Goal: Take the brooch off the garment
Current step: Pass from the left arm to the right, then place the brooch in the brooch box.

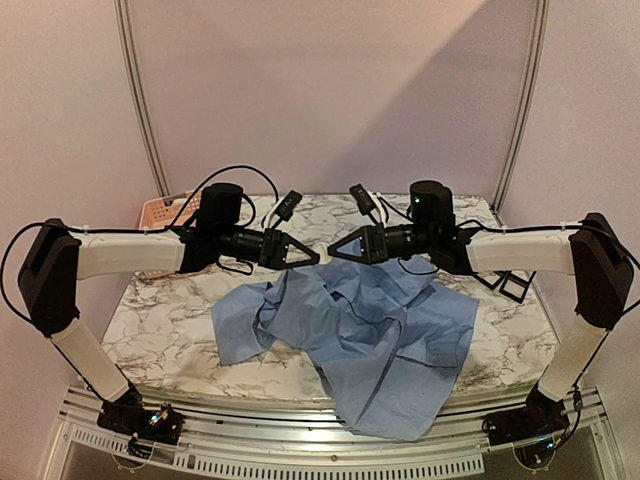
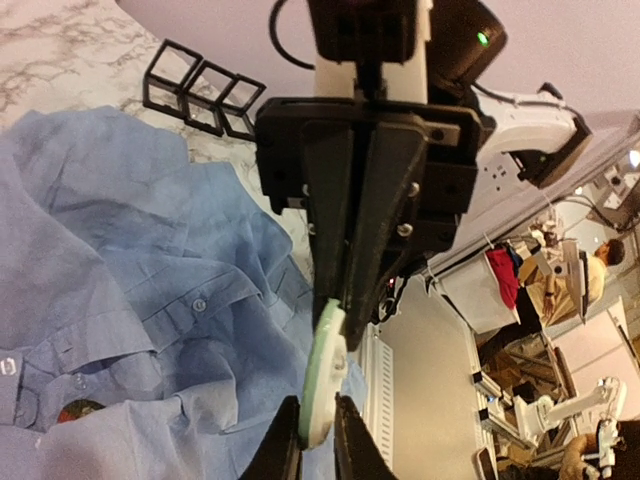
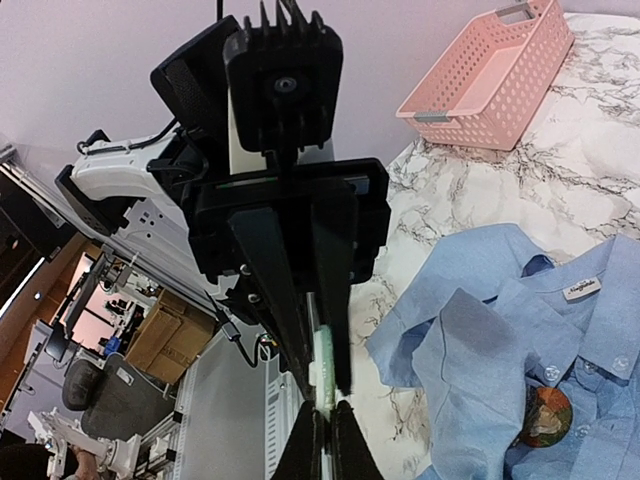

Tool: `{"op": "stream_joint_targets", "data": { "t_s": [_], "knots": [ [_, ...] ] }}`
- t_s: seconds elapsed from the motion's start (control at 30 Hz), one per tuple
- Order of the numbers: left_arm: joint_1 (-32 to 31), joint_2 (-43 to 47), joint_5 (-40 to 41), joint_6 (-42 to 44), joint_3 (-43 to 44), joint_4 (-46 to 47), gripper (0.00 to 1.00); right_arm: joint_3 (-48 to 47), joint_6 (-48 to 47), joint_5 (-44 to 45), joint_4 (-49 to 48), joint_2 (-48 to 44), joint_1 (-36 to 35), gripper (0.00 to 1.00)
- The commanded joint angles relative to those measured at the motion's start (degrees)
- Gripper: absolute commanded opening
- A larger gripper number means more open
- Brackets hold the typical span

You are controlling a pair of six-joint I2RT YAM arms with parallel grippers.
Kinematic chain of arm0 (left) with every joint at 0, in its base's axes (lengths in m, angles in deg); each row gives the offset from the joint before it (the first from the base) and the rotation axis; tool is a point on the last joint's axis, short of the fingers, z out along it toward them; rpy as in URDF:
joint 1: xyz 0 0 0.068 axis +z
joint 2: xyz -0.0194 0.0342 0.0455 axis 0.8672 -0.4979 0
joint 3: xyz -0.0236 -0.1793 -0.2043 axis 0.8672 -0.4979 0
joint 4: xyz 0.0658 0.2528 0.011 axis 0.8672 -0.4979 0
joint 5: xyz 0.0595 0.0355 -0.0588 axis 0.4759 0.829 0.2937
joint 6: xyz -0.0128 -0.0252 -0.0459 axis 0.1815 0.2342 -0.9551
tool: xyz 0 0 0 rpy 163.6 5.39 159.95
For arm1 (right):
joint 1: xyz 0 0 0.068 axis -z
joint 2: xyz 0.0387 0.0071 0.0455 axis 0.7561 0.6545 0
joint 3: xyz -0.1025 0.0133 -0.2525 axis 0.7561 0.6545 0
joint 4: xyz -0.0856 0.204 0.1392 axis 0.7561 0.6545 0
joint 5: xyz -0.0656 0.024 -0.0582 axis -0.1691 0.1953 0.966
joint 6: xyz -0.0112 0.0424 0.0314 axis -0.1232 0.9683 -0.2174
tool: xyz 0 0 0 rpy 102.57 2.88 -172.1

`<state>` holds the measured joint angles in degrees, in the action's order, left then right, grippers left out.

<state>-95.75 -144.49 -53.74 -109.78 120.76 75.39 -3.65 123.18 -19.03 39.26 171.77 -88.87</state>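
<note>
Above the table point(image 1: 160, 320), the left gripper point(image 1: 315, 259) has its fingers narrowly parted and letting go of a pale green piece point(image 2: 325, 370). It sits tip to tip with the right gripper point(image 1: 332, 256), whose fingers are closed on the piece. The garment point(image 1: 370, 330) lies crumpled at 6 o'clock beneath them, with the brooch point(image 3: 545, 415) near its collar, untouched. The step likely goes best with one arm pinning the thin cloth just beside the brooch while the other grips its rim. The clasp is hidden, and the pale piece cannot be identified.
</note>
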Motion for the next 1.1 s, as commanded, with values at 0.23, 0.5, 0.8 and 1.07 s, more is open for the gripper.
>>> {"op": "stream_joint_targets", "data": {
  "t_s": [0.23, 0.5, 0.8, 1.07],
  "knots": [
    [-0.18, 7.03, 12.95, 10.66, 0.95, -11.59, 0.71, 0.99, -3.68, 13.28, 5.98, -5.58, 0.11, 0.00],
    [9.00, 16.42, 30.69, 12.54, -0.07, -16.85, 0.79, -0.93, -12.78, 39.35, 31.53, -13.72, 5.57, 0.00],
    [17.97, 24.11, 43.01, 16.19, 3.18, -27.44, 0.85, -9.26, -17.89, 60.88, 54.02, -11.27, 13.74, 0.00],
    [18.48, 29.86, 54.94, 20.16, -1.38, -27.65, 0.97, -15.82, -19.68, 74.87, 66.04, -3.12, 18.20, 0.00]
  ]
}}
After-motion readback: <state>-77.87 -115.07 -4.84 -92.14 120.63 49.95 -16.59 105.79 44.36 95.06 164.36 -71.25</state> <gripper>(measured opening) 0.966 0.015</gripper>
